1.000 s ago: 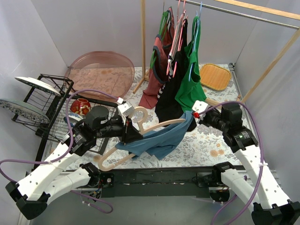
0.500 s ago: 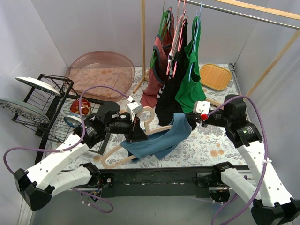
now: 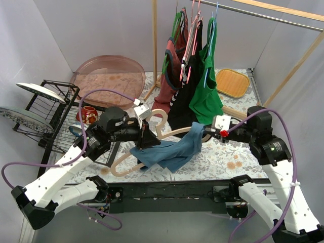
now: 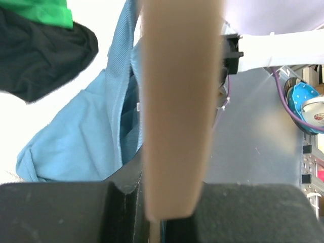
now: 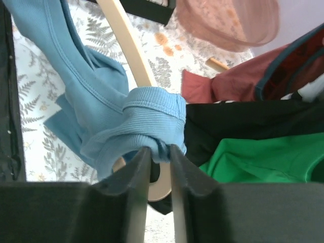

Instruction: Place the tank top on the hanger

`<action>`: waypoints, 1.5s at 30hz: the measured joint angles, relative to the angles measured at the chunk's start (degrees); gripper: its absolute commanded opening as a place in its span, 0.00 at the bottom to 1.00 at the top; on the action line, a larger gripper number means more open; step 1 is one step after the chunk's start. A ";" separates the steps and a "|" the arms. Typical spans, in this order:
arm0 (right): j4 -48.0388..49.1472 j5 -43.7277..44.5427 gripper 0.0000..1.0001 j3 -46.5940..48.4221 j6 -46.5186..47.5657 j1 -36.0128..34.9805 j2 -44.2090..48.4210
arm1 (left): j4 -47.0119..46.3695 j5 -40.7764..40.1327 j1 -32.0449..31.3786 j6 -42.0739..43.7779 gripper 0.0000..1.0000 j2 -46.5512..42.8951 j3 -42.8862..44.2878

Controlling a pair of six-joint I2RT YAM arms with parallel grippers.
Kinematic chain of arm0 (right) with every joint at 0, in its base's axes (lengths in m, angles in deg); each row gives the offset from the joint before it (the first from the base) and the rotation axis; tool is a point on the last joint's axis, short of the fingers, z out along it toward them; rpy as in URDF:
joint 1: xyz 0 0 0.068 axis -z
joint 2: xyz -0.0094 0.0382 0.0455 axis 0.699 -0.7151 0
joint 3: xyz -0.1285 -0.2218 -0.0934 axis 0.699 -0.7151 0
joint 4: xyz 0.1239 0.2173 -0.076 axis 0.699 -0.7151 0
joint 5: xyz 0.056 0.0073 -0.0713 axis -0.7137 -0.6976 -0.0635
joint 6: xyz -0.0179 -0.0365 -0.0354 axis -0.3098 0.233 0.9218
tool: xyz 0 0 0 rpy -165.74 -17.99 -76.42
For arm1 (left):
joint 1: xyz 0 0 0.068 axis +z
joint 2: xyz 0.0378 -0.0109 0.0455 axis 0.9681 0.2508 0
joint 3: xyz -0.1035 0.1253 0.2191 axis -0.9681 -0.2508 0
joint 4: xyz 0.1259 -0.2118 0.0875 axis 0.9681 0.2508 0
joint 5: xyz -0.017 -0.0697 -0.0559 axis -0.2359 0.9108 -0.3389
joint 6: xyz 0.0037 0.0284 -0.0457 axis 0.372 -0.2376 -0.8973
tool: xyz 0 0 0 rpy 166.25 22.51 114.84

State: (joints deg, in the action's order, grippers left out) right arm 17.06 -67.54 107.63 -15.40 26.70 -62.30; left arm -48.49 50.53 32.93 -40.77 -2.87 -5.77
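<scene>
From the worktop's [image 3: 228,152] centre, the way toward 12 o'clock was blocked by the green top [image 3: 205,98], black top [image 3: 183,114] and a dark red garment [image 3: 166,88], all hanging low. At 9 o'clock the wire rack [image 3: 55,114] closed off that side. The hanger [image 3: 174,133] and draped tank top [image 3: 169,152] spanned the middle, between the left claw [image 3: 146,137] and right claw [image 3: 206,130]. Bare cloth lay open at 4 o'clock, and a strip at 1 o'clock before the bamboo tray [image 3: 232,82].
</scene>
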 measured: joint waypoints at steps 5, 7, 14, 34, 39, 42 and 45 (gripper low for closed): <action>-4.70 0.24 0.98 5.51 -0.02 0.00 -0.13 | -2.34 0.55 0.02 -0.02 0.00 -1.95 0.00; -6.93 0.98 0.99 8.92 -0.50 0.26 -0.70 | -3.04 1.77 0.02 0.28 0.00 -1.60 0.04; -13.77 -0.39 0.98 18.97 -1.84 1.14 -5.46 | -1.92 8.55 0.02 3.48 0.00 3.87 2.19; -29.53 -4.72 0.37 18.08 -1.11 -0.63 -14.47 | 0.66 15.96 0.02 9.99 0.00 10.05 11.85; -29.68 -7.06 0.40 17.92 -1.40 -2.95 -16.70 | 1.20 16.72 0.04 10.14 0.00 12.15 12.57; -29.94 -8.46 0.33 17.92 -1.31 -3.52 -16.68 | 1.05 17.44 0.02 10.14 0.00 13.42 13.07; -30.05 -9.22 0.19 17.92 -1.11 -3.76 -16.87 | 0.87 18.51 0.02 10.10 0.00 14.60 13.79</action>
State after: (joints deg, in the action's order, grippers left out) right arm -12.99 -76.77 125.55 -16.52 22.94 -79.17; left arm -47.62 69.04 32.96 -30.67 11.73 8.02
